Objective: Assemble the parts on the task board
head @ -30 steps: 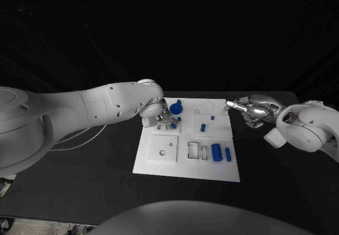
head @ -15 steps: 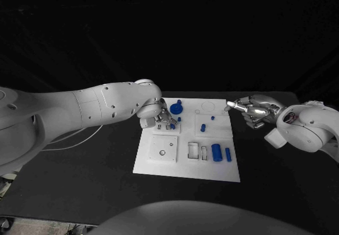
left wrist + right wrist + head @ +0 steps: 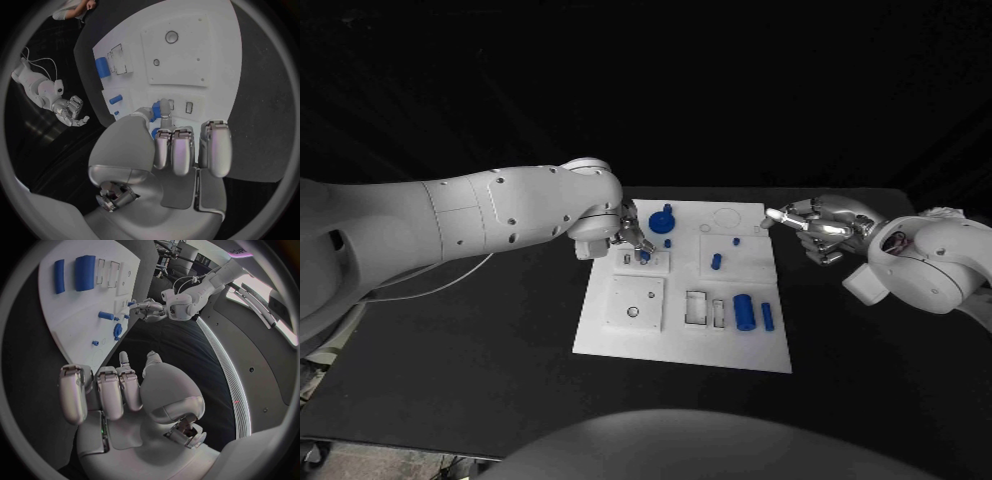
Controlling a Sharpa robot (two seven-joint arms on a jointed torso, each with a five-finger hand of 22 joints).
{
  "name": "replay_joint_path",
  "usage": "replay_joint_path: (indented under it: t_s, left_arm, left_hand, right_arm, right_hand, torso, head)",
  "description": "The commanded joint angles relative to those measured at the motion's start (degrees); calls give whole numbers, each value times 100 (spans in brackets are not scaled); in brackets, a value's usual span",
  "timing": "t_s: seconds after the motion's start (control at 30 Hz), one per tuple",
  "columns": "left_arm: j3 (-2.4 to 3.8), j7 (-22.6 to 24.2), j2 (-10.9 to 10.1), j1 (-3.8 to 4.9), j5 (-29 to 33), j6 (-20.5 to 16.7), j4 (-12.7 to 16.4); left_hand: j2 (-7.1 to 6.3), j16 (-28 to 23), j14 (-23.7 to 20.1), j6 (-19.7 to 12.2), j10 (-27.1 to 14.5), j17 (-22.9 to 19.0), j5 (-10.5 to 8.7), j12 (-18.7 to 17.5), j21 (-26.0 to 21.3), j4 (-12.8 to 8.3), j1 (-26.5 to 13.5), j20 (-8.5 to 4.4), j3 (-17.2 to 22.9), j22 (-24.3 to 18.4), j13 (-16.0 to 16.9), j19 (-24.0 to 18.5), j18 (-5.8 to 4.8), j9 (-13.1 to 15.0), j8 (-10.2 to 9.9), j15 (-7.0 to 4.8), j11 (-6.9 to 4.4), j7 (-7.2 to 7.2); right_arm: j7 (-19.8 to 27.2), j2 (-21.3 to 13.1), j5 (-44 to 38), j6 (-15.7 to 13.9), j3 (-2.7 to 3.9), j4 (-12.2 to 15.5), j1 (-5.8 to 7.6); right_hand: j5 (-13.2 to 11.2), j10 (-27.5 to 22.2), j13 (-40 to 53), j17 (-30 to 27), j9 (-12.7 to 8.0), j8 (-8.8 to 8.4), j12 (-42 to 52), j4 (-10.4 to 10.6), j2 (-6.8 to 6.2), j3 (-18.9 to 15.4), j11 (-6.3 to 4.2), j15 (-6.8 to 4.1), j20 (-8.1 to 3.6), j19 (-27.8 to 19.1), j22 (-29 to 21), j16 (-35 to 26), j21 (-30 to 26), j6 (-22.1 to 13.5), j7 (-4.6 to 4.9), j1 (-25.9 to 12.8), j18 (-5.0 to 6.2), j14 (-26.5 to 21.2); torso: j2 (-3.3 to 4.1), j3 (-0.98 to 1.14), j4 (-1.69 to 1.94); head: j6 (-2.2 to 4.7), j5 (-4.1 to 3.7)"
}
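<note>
while right robot hand hovers, left robot hand pinches part

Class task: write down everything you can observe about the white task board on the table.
The task board is a flat white rectangular plate, plastic-looking, lying on the black table. It has raised square panels, round holes and narrow slots. Blue parts sit on it: a large cylinder, a slimmer peg and smaller pieces farther back. The left hand reaches onto its far left corner.
</note>
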Motion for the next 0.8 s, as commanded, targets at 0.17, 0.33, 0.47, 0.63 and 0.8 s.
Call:
replay_joint_path:
  t_s: [0.17,0.33,0.47,0.63,0.8]
  left_arm:
    - [-1,-751,-49,13,-560,22,107]
    - [-3,-742,-40,10,-726,-2,121]
    - [-5,-736,-17,6,-775,-5,94]
    - [-7,-717,16,-6,-795,-20,25]
    - [-8,-680,69,-26,-793,-44,-62]
  left_hand:
    - [-137,14,613,26,561,1509,-68,1,-32,-24,-83,-21,307,755,1505,143,20,49,10,-39,-5,-40]
    - [-164,14,613,20,561,1509,-100,1,-36,-23,-122,-20,405,756,1505,143,21,63,1,-38,-3,-35]
    - [-172,14,613,15,561,1509,-112,1,-6,-24,-137,-19,444,801,1505,170,9,67,-5,-36,0,-32]
    - [-184,14,613,10,561,1509,-130,1,-14,-23,-164,-17,502,793,1505,165,11,73,-13,-32,4,-28]
    - [-191,14,613,8,561,1509,-138,1,-15,-28,-176,-15,543,794,1505,165,11,77,-18,-31,5,-26]
  right_arm:
    - [11,-5,-42,52,-2,12,-8]
    - [19,-5,-42,41,-2,17,-10]
    - [23,-6,-42,37,-2,19,-10]
    - [24,-10,-42,33,-2,19,-11]
    - [30,-7,-42,29,-2,15,-11]
  right_hand:
    - [20,604,1483,1507,-9,29,-20,0,7,43,-31,-34,0,-55,1238,20,-29,29,-10,50,34,609]
    - [24,604,1483,1507,-11,27,-20,-2,2,44,-32,-34,0,-52,1239,20,-27,28,-13,59,34,609]
    - [24,604,1483,1507,-11,27,-20,-2,2,44,-32,-34,0,-52,1239,20,-27,28,-13,59,34,609]
    - [24,604,1483,1507,-11,27,-20,-2,2,44,-32,-34,0,-52,1239,20,-27,28,-13,59,34,609]
    - [24,604,1483,1507,-11,27,-20,-2,2,44,-32,-34,0,-52,1239,20,-27,28,-13,59,34,609]
  torso:
    - [6,-1,-5]
    - [11,1,-5]
    - [10,2,-8]
    - [7,1,-5]
    - [8,-1,-6]
  head:
    - [0,21]
    - [0,31]
    - [0,31]
    - [0,25]
    - [0,20]
